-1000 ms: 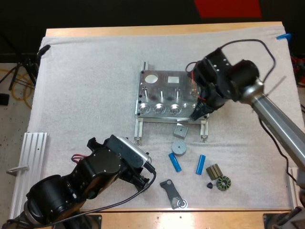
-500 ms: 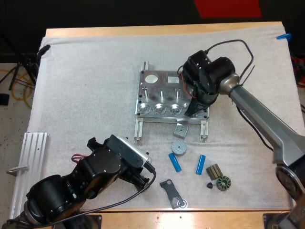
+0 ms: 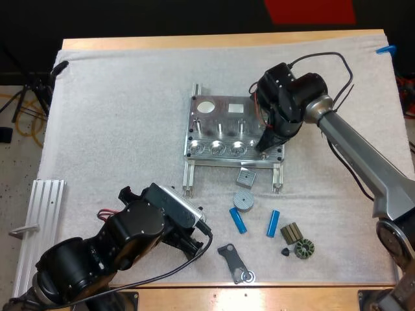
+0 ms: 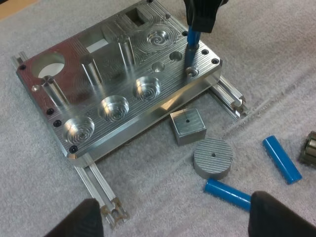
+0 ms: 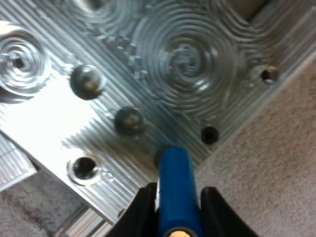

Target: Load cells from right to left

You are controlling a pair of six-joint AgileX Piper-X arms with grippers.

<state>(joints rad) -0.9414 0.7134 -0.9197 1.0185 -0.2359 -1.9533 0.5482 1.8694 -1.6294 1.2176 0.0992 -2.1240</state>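
The right arm (image 3: 350, 139) reaches over the near right corner of the metal fixture (image 3: 224, 136), which sits on rails on the white mat (image 3: 117, 116) covering the surface. The right jaws pinch a blue cylinder (image 5: 174, 182) from both sides between their black fingers (image 5: 141, 211). It stands nearly upright, its lower end at a small hole by that corner of the fixture; whether the end has entered the hole cannot be told. The left wrist view shows the held cylinder (image 4: 190, 47) hanging from the right jaws just above the corner hole. The left jaws are spread and clear of everything, their fingertips (image 4: 81, 222) high over the mat on the near side of the fixture. Two more blue cylinders (image 3: 238, 220) (image 3: 273, 223) lie on the mat near the fixture, well apart from each other. A grey round disc (image 3: 243, 200) lies just beside the first, and a small square metal block (image 3: 246, 176) sits between the disc and the fixture. Nearer the front edge lie a dark flat bracket (image 3: 233, 262), a ribbed brass-coloured piece (image 3: 291, 231) and a toothed ring (image 3: 303, 249).
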